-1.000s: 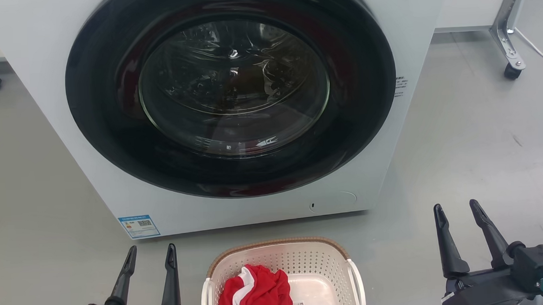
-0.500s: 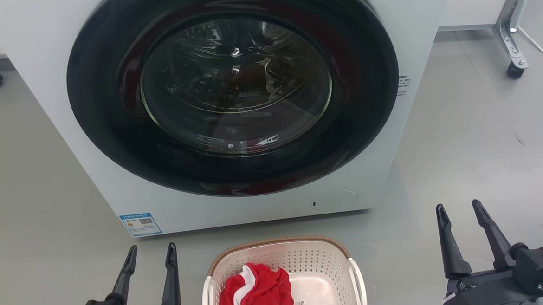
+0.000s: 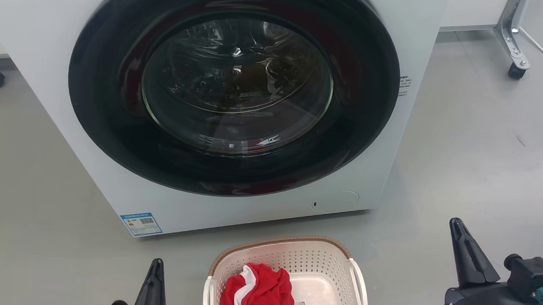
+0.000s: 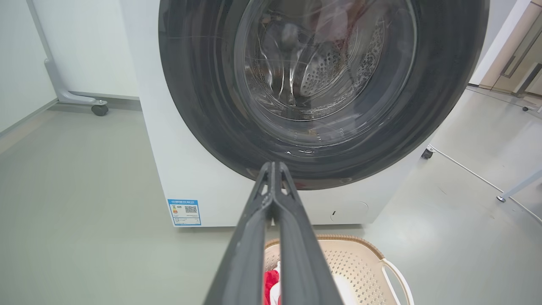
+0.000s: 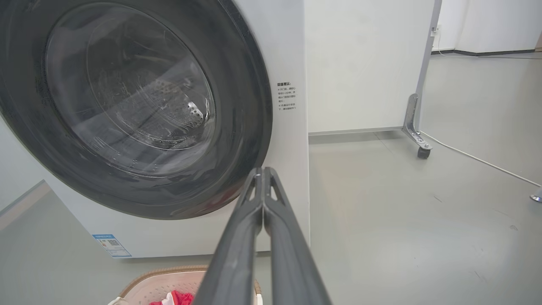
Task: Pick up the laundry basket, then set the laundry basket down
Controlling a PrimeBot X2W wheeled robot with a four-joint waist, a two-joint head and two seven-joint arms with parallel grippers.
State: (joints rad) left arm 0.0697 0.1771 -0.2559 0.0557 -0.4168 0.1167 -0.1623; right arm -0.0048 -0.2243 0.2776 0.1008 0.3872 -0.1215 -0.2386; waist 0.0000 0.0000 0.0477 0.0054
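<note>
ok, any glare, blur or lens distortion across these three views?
Head view: sharp, evenly lit; bright glints on the door glass of the washing machine; laundry basket rim clear. Left wrist view: wide-angle bowing of the machine's edges; left gripper looks soft up close. Right wrist view: same bowing, streaky reflections on the glass, right gripper also soft.

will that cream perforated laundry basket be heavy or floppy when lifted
Probably light: the cream-white perforated plastic laundry basket visibly holds one crumpled red and white garment. Likely fairly stiff, though its holed walls may flex near the white side handles. The garment lies toward its left, so it might tilt slightly that way.
</note>
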